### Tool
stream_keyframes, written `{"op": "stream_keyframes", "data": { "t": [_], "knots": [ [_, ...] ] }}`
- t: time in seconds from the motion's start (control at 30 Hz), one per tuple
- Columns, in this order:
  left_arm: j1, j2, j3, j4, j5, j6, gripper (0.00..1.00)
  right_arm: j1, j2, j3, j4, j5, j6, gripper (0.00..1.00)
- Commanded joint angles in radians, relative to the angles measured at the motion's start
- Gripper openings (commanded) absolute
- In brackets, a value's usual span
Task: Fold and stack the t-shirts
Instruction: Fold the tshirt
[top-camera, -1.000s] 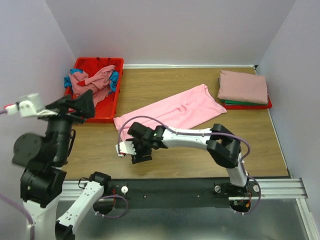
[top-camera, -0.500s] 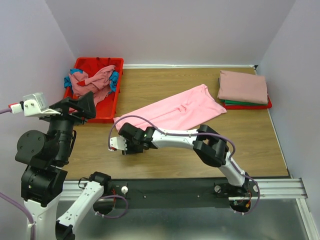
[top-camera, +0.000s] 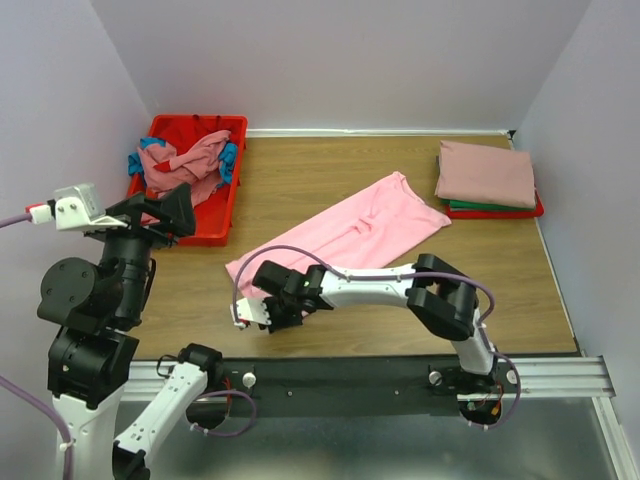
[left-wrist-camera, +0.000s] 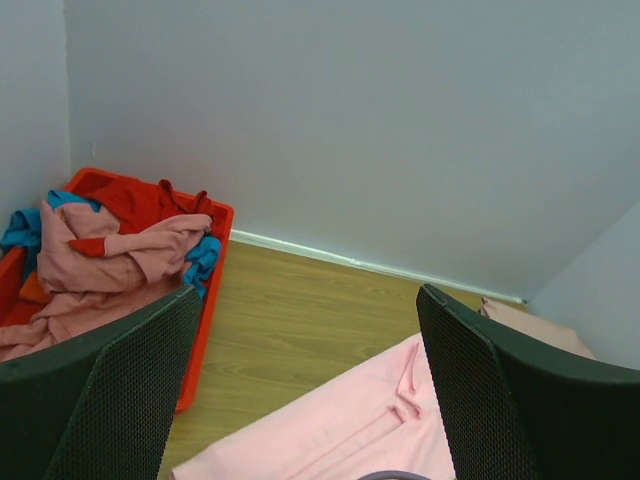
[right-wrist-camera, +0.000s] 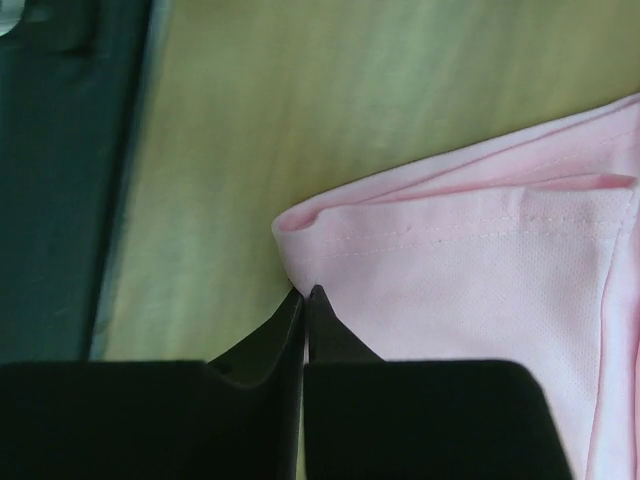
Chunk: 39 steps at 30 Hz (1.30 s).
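Top external view: the pink t-shirt lies spread slantwise across the middle of the table. Its near-left corner sits at my right gripper, which reaches leftward close to the table's near edge. My left gripper hangs high over the left side, just in front of the red bin, which holds crumpled t-shirts. At the far right I see a folded stack, dusty rose on top.

Left wrist view: the fingers stand wide apart with nothing between them, the bin and pink cloth below.

Right wrist view: the jaws are pressed together, their tips pinching the hem at the shirt's corner.
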Motion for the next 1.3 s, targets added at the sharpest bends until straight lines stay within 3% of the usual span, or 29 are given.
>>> {"op": "stream_keyframes", "data": {
  "t": [0.0,0.27,0.33,0.4,0.47,0.5,0.63,0.7,0.73,0.83,0.87,0.97,1.07,1.27],
  "knots": [
    [0.006,0.019,-0.049,0.068,0.061,0.010,0.96,0.035,-0.109,-0.056,-0.116,-0.224,-0.068,0.09],
    [0.006,0.091,-0.209,0.265,0.216,0.000,0.95,0.062,-0.236,-0.126,-0.258,-0.287,-0.127,0.12],
    [0.006,0.132,-0.251,0.320,0.236,-0.014,0.94,0.065,-0.274,-0.153,-0.271,-0.257,-0.127,0.32],
    [0.006,0.166,-0.268,0.362,0.267,-0.016,0.94,0.061,-0.311,-0.157,-0.281,-0.211,-0.128,0.67],
    [0.006,0.225,-0.277,0.413,0.320,-0.013,0.94,0.020,-0.371,-0.154,-0.303,-0.166,-0.134,0.78],
    [0.006,0.248,-0.277,0.428,0.320,-0.013,0.94,-0.012,-0.388,-0.150,-0.309,-0.172,-0.134,0.78],
    [0.006,0.400,-0.276,0.522,0.466,-0.022,0.92,-0.238,-0.501,-0.166,-0.320,-0.226,-0.156,0.84],
    [0.004,0.471,-0.261,0.557,0.530,-0.039,0.91,-0.411,-0.582,-0.200,-0.311,-0.256,-0.159,0.86],
    [0.004,0.559,-0.232,0.592,0.590,-0.057,0.90,-0.553,-0.607,-0.212,-0.288,-0.300,-0.128,0.86],
    [-0.031,0.762,-0.161,0.600,0.693,-0.060,0.89,-0.779,-0.719,-0.281,-0.216,-0.374,0.007,0.86],
    [-0.045,0.817,-0.106,0.597,0.710,-0.056,0.88,-0.926,-0.753,-0.301,-0.164,-0.411,0.040,0.86],
    [-0.100,1.045,0.042,0.535,0.781,-0.033,0.83,-1.152,-0.866,-0.416,-0.052,-0.469,0.155,0.88],
    [-0.149,1.287,0.254,0.386,0.787,0.038,0.80,-1.293,-0.945,-0.511,0.043,-0.518,0.234,0.95],
    [-0.201,1.640,0.624,0.159,0.764,0.128,0.76,-1.355,-0.966,-0.591,0.076,-0.540,0.231,0.96]
  ]
}}
